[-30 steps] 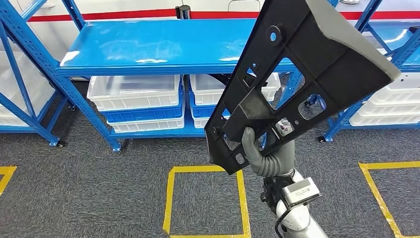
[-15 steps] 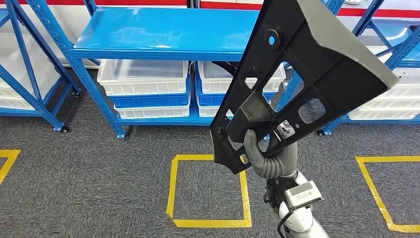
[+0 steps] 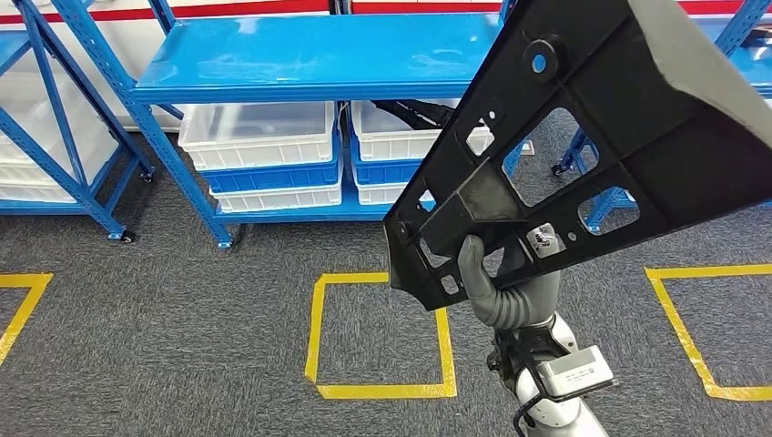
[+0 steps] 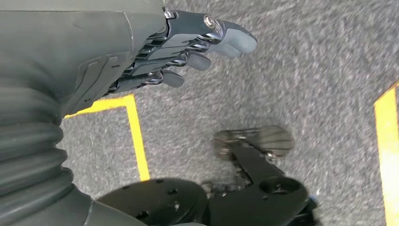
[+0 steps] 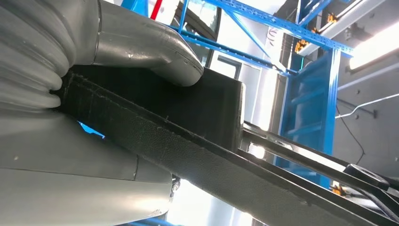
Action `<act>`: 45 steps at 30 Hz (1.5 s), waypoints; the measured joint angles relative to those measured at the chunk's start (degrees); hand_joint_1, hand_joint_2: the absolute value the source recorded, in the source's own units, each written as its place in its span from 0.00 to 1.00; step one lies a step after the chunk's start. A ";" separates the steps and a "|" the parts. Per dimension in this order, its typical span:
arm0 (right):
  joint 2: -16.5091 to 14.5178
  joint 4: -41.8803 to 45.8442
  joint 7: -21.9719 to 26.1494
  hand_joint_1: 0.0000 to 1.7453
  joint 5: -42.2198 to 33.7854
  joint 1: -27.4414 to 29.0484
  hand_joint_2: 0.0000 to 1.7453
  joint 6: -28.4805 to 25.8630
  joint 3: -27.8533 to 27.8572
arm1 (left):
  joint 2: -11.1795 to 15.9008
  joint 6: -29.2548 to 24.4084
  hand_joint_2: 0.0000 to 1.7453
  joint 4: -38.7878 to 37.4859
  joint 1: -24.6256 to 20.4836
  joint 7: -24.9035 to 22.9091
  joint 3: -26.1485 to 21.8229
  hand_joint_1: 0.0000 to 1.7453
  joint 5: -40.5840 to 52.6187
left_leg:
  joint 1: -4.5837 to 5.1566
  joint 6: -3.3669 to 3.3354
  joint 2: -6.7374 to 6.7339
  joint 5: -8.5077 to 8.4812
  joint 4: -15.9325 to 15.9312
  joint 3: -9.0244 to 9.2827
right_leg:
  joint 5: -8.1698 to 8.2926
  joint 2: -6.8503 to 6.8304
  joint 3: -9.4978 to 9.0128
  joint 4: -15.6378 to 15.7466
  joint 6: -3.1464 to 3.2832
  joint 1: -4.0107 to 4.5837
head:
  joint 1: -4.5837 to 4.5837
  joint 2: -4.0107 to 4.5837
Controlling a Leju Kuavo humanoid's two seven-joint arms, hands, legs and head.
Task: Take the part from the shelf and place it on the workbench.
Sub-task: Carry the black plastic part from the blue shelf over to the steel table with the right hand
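A large black plastic part, ribbed with several cut-outs and a grey edge, stands tilted in the air in front of the blue shelf. My right hand grips its lower end, thumb over the rib. In the right wrist view the thick grey thumb presses on the part's black edge. My left hand hangs over the grey carpet, fingers slightly curled and holding nothing.
White and blue bins sit on the shelf's lower level. More blue racks stand at left and right. Yellow tape squares mark the grey carpet below.
The view has shifted only slightly: the shelf and the floor squares sit a little higher. The part stays in my right hand, now reaching farther to the upper right.
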State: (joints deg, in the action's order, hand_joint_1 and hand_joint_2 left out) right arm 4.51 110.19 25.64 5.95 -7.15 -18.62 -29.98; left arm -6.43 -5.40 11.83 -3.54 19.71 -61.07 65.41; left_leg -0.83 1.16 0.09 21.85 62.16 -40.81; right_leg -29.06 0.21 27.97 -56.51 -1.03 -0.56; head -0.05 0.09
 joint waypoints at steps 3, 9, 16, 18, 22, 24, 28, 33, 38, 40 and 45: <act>-0.14 0.04 0.01 1.00 0.51 0.09 1.00 -0.04 -0.01 | -0.03 0.17 1.00 -0.01 0.08 0.14 0.01 0.00 0.03 | -0.29 0.88 0.10 9.09 13.55 -1.79 | 3.16 -0.24 3.17 -0.15 1.15 -0.09 | 0.21 0.00; -0.14 0.13 0.03 1.00 1.02 0.18 1.00 -0.06 -0.02 | -0.01 0.17 1.00 0.00 -0.08 1.08 0.01 0.00 0.03 | -0.07 0.08 0.39 7.37 -2.95 11.08 | 4.87 -0.27 5.93 -1.22 -0.49 0.13 | 0.13 0.00; -0.06 0.19 0.11 1.00 1.20 0.38 1.00 -0.09 0.10 | -0.02 -0.03 1.00 -0.01 -0.08 1.29 0.00 0.00 0.03 | 0.00 -3.00 -0.14 4.74 -3.81 8.12 | -1.21 -0.19 12.34 -13.56 -1.13 -0.11 | -0.37 0.00; -0.02 0.19 0.13 1.00 1.38 0.59 1.00 -0.12 0.16 | -0.02 -0.12 1.00 -0.01 -0.07 1.41 0.00 0.00 0.03 | 0.00 -2.91 -0.20 4.04 -3.78 7.15 | -2.62 -0.20 13.07 -17.18 -1.57 -0.20 | -0.39 0.00; 0.01 0.21 0.30 1.00 1.70 0.85 1.00 -0.19 0.28 | -0.20 -0.26 1.00 -0.01 -0.06 1.56 0.00 0.00 0.03 | 0.09 -2.17 -0.20 3.14 -3.71 6.39 | 0.91 -0.32 4.35 -3.80 -2.74 -0.32 | -0.38 0.00; 0.04 0.28 0.46 1.00 1.84 1.02 1.00 -0.22 0.29 | -0.22 -0.35 1.00 -0.01 -0.06 1.55 -0.01 0.00 0.03 | 0.36 -1.94 -0.19 2.92 -3.60 6.18 | 1.72 -0.30 2.52 -0.47 -2.11 -0.20 | -0.31 0.00; 0.10 0.34 0.77 1.00 2.35 1.58 1.00 -0.33 0.29 | -0.17 -0.46 1.00 -0.01 -0.02 1.46 -0.02 0.00 0.03 | 0.42 -2.71 -0.17 2.23 -3.82 5.94 | 2.39 -0.19 2.74 -0.43 -1.28 -0.03 | -0.25 0.00; 0.10 0.34 0.90 1.00 2.97 1.89 1.00 -0.42 0.29 | -0.18 -0.69 1.00 -0.01 -0.01 1.40 -0.03 0.00 0.03 | 0.18 -1.77 -0.16 1.63 -4.33 5.87 | 2.70 -0.19 3.08 -0.47 -0.81 0.16 | -0.24 0.00; 0.08 0.35 0.91 1.00 3.51 2.16 1.00 -0.60 0.28 | -0.13 -0.81 1.00 -0.01 -0.01 1.40 -0.04 0.00 0.03 | 0.38 -1.83 -0.08 1.68 -4.15 5.68 | 2.80 -0.21 3.11 -0.44 -0.98 -0.13 | -0.26 0.00; 0.04 0.42 0.92 1.00 3.60 2.17 1.00 -0.63 0.28 | -0.15 -0.85 1.00 -0.01 -0.01 1.40 -0.04 0.00 0.03 | 0.40 -1.98 -0.09 1.49 -4.52 5.73 | 2.84 -0.25 3.16 -0.37 -1.22 -0.13 | -0.25 0.00; 0.06 0.68 0.98 1.00 3.84 2.29 1.00 -0.74 0.29 | -0.35 -0.95 1.00 0.02 -0.10 1.40 -0.04 0.00 0.04 | -0.43 -2.49 -0.31 0.51 -5.92 5.72 | -2.93 -0.22 8.58 -11.49 -1.10 -0.34 | -0.53 0.00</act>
State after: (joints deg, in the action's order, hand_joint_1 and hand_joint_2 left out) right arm 4.57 110.86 26.63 9.79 -4.86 -19.36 -29.69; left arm -6.78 -6.35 11.85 -3.65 21.11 -61.11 65.45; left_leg -1.27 -1.33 -0.22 22.36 56.23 -35.09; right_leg -31.99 0.00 36.55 -68.00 -2.13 -0.90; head -0.58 0.09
